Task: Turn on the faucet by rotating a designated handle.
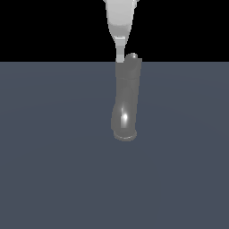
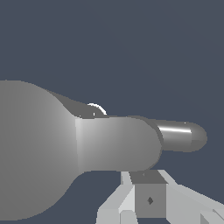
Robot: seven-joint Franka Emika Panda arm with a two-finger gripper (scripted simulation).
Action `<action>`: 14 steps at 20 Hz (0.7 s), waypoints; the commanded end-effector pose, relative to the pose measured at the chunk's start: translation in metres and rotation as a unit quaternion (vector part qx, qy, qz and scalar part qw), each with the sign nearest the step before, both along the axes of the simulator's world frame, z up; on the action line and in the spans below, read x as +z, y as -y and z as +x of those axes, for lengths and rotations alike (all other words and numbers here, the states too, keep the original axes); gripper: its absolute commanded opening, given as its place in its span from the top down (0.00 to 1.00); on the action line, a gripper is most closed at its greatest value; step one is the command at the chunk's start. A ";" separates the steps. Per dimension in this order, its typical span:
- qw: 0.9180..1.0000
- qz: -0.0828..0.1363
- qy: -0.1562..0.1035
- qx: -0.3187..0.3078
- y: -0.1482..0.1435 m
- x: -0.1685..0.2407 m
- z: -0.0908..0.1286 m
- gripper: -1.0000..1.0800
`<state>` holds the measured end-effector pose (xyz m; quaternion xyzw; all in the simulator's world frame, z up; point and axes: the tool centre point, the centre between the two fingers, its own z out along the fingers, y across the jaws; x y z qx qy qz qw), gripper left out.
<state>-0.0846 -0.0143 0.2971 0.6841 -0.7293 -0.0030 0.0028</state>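
My gripper [image 1: 120,57] comes down from the top of the exterior view, white and narrowing to a thin tip. This tip ends just at the upper end of the faucet [image 1: 127,96], on the side toward the exterior view's left, and it looks to touch the edge there, but I cannot be sure of contact. I cannot tell if my fingers are spread or pressed together (only one narrow tip shows in the exterior view, and the wrist view shows only blocky white parts [image 2: 151,199] close beside the metal).

The faucet is a glossy dark-grey tube standing on the flat blue-grey floor [image 1: 53,170]. It is slightly curved, with a flared ring at its near, lower end and a bright highlight just above this ring. At the far, upper end the head is a little wider, with a small rounded bump on top.

In the wrist view the faucet fills much of the picture, and the handle [image 2: 181,136], a short thin shiny lever with rounded tip, projects out from the wider body, near my gripper parts.
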 end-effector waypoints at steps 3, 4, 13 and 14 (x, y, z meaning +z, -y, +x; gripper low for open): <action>1.000 0.000 0.004 -0.031 0.053 0.000 0.009 1.00; 0.999 0.000 0.004 -0.033 0.060 0.000 0.010 1.00; 1.000 0.002 -0.002 -0.001 0.044 0.000 0.022 1.00; 1.000 0.001 -0.002 -0.003 0.047 0.000 0.025 1.00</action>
